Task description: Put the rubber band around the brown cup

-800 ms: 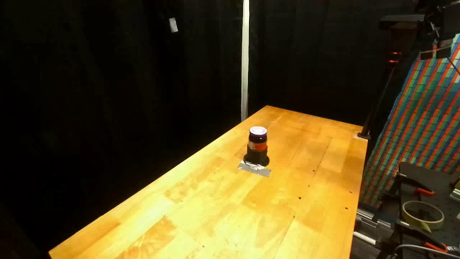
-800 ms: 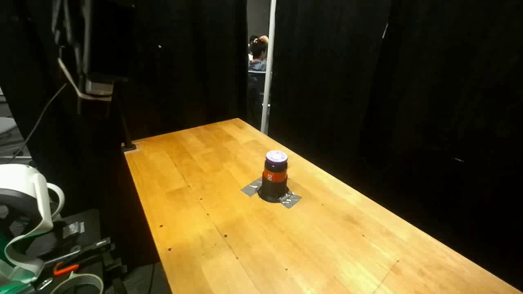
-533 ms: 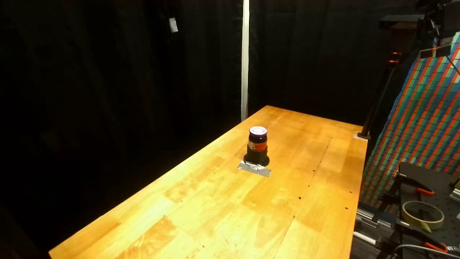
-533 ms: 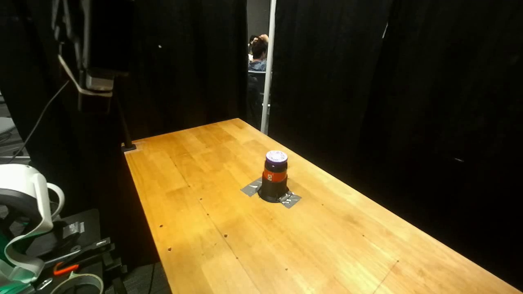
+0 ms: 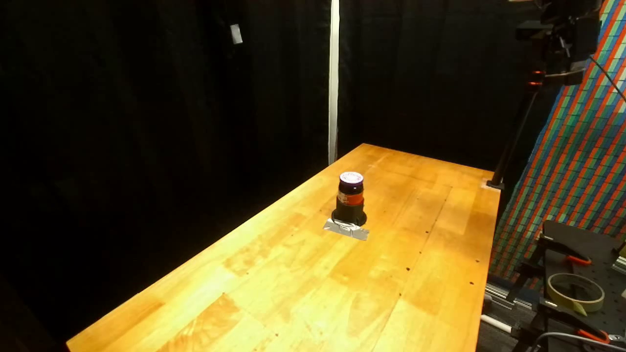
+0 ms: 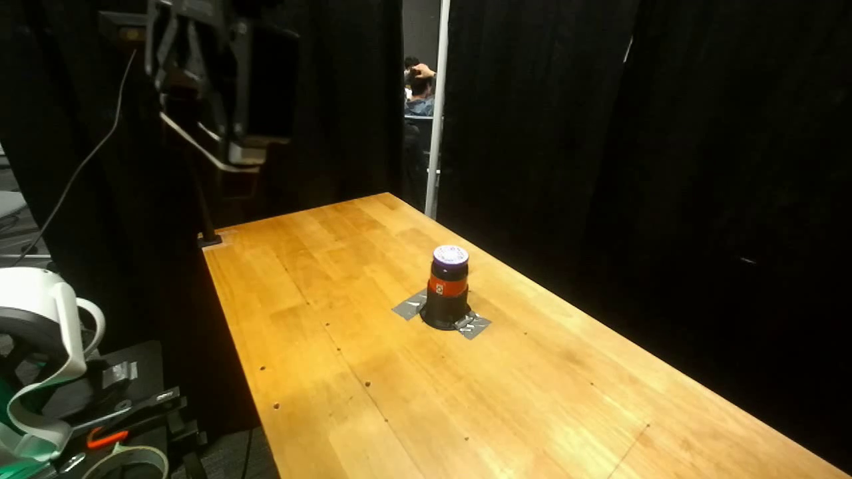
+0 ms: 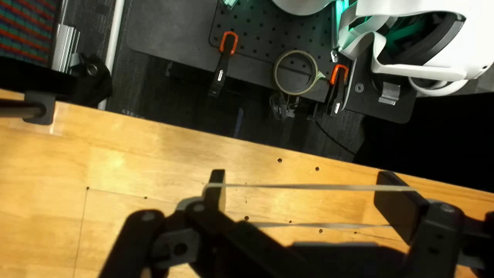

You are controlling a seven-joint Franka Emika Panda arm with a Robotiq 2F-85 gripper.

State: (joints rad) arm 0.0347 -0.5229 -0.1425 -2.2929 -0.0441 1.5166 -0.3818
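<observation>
Swung further into both exterior views in the last half second, closing on the dark brown cylindrical cup with orange-red stripe and white-and-purple round top (image 6: 447, 286). Carrying, on the black two-finger gripper (image 7: 303, 199) with jaws wide apart and nothing pinched between, a thin pale-beige rubber band (image 7: 308, 187), stretched around both fingers into two taut strands.

No shift in the cup: upright in or on a round black flared base (image 6: 444, 313), apparently held with grey tape (image 6: 474, 326) to the honey-coloured wooden table (image 6: 373, 279). Still well apart from the cup, high above the wood; can't spot the cup in the wrist view.

Reading as carry phase, with wrap not yet begun. Likely next: centre over the top, lower straight, keep both strands clear of the rim, then release. Watch for early slip of the band, or a snag.
</observation>
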